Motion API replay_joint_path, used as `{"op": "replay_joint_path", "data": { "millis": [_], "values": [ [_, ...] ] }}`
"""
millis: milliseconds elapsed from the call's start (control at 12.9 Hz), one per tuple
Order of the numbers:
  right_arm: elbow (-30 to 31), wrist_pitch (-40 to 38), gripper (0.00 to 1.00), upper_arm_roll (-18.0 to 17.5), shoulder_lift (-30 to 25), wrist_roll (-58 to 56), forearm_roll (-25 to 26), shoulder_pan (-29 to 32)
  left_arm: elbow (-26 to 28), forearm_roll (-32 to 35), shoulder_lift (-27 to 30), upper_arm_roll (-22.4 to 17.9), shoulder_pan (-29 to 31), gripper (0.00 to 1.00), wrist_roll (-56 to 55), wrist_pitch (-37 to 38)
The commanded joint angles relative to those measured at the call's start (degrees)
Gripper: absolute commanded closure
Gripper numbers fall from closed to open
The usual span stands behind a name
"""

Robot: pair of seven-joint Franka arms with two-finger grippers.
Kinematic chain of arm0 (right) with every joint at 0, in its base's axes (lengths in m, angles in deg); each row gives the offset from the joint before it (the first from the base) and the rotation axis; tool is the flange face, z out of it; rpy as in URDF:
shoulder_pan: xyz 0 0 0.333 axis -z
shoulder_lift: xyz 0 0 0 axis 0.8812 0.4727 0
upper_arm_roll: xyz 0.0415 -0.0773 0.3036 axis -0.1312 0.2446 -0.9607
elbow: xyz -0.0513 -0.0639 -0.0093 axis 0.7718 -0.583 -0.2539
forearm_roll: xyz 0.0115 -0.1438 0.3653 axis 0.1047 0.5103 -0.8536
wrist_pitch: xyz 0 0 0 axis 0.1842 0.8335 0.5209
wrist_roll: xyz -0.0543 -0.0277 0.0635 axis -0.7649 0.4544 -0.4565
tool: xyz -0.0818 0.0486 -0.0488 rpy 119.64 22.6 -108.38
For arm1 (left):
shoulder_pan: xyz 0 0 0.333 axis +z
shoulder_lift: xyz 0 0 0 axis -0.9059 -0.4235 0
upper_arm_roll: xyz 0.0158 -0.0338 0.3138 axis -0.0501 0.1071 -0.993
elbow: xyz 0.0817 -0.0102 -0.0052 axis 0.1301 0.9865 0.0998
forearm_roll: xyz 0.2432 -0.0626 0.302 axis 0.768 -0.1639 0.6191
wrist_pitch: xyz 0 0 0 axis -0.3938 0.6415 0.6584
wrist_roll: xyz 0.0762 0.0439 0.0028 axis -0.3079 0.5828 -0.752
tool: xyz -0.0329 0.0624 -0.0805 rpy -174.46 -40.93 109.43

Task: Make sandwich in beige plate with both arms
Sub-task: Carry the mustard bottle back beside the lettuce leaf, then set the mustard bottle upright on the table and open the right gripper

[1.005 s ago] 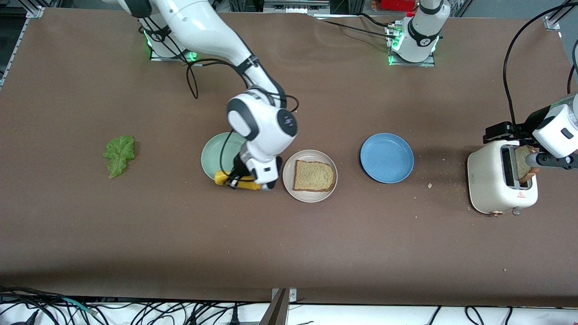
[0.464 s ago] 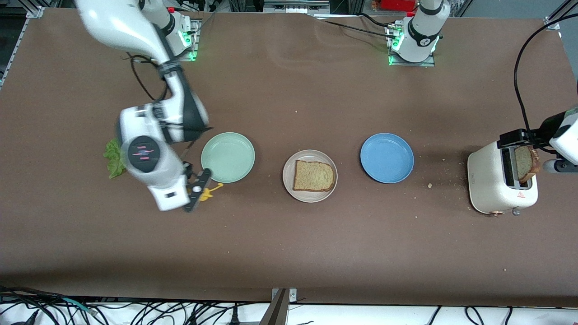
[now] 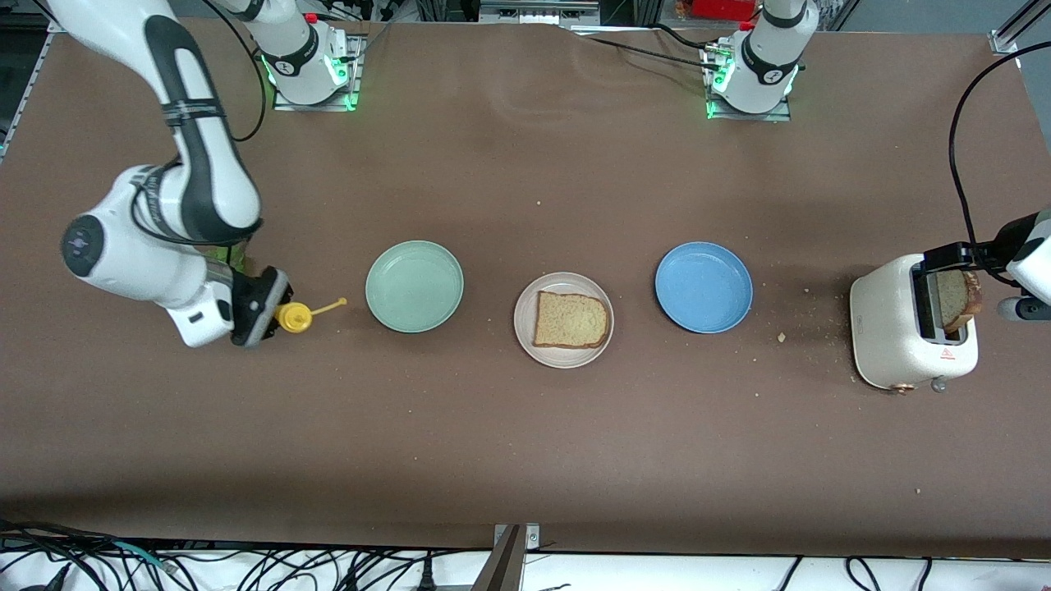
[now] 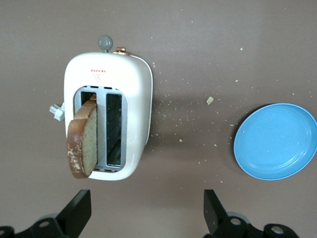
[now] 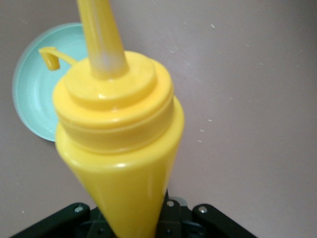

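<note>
Swung away from the mint-green plate toward the right arm's end of the surface since the earlier frames: right gripper, jaws clamped on a yellow squeeze bottle, nozzle pointing upward, now up over the spot where the lettuce leaf lies, mostly hidden under the arm. Still hovering over the white toaster: left gripper, jaws wide apart and holding nothing. Sitting in the middle of the row, between the mint-green plate and the blue plate: beige plate, carrying one bread slice lying flat. Standing up out of one toaster slot, tilted: second bread slice. Scattered on the surface between toaster and blue plate: crumbs.
</note>
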Motion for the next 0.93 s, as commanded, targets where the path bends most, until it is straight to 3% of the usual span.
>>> {"op": "replay_joint_path", "data": {
  "millis": [0, 232, 618, 850],
  "values": [
    [7.8, 0.5, 1.0, 0.8, -2.4, -16.4, -15.2, 3.1, 0.8, 1.5, 0.2, 0.6, 0.9, 0.0, 2.6, -1.4],
    [11.8, -4.4, 1.0, 0.9, -0.2, -28.9, -27.3, 7.3, 1.1, 1.5, -0.7, 0.6, 3.5, 0.0, 6.2, -3.1],
    [11.9, -16.3, 1.0, 0.9, 6.3, -36.3, -31.5, 14.1, 6.2, 1.4, -1.2, 0.7, 7.2, 0.0, 11.6, -11.2],
    [11.8, -15.5, 1.0, 0.8, 8.4, -43.5, -34.1, 14.4, 8.6, 1.4, -1.2, 0.7, 8.6, 0.0, 12.5, -14.8]
  ]
}}
